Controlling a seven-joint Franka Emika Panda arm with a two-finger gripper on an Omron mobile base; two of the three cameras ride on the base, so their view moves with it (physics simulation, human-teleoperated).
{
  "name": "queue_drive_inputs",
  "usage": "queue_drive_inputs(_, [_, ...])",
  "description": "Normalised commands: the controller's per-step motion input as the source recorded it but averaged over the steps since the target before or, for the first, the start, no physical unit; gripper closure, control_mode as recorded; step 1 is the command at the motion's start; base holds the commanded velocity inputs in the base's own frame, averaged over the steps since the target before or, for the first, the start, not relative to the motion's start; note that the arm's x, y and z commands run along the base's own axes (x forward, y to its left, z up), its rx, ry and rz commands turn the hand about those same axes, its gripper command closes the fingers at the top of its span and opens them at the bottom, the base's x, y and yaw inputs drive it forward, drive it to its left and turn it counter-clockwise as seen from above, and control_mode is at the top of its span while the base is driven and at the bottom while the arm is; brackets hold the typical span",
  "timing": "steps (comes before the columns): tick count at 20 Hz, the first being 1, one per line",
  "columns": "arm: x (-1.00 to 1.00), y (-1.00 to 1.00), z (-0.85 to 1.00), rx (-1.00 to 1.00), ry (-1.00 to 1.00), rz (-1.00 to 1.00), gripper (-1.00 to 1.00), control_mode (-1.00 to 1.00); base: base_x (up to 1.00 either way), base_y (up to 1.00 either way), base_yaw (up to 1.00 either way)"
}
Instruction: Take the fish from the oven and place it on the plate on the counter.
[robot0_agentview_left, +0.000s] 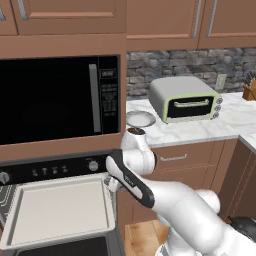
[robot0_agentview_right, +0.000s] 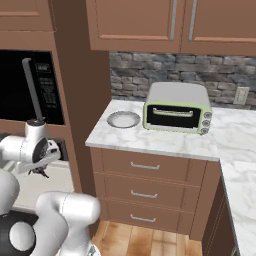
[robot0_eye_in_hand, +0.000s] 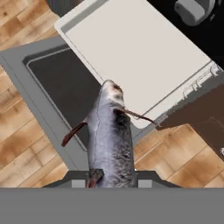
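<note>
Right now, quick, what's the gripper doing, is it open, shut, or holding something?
Gripper: shut on the fish, which hangs above the open oven door and the pale tray.

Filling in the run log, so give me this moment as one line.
stage: carrying | claw: shut on fish, above open oven door | tray: pulled out, bare | plate: on counter, bare

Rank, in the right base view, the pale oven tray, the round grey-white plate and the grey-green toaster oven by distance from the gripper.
1. Pale oven tray, directly under the gripper.
2. Round grey-white plate, on the counter's near corner, to the right.
3. Grey-green toaster oven, beyond the plate, farther right.
</note>
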Motion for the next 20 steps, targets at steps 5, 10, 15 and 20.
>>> queue_drive_inputs(5, [-0.01, -0.85, 1.0, 0.14, 0.0, 0.0, 1.0, -1.0, 0.0, 0.0, 0.0])
queue_drive_inputs(10, [0.0, -0.76, 0.87, 0.08, -0.02, -0.05, 1.0, -1.0, 0.0, 0.0, 0.0])
queue_drive_inputs(15, [0.19, -0.7, 0.83, 0.01, -0.05, -0.09, 1.0, -1.0, 0.0, 0.0, 0.0])
queue_drive_inputs(20, [0.45, -0.49, 0.52, 0.0, -0.03, -0.11, 1.0, -1.0, 0.0, 0.0, 0.0])
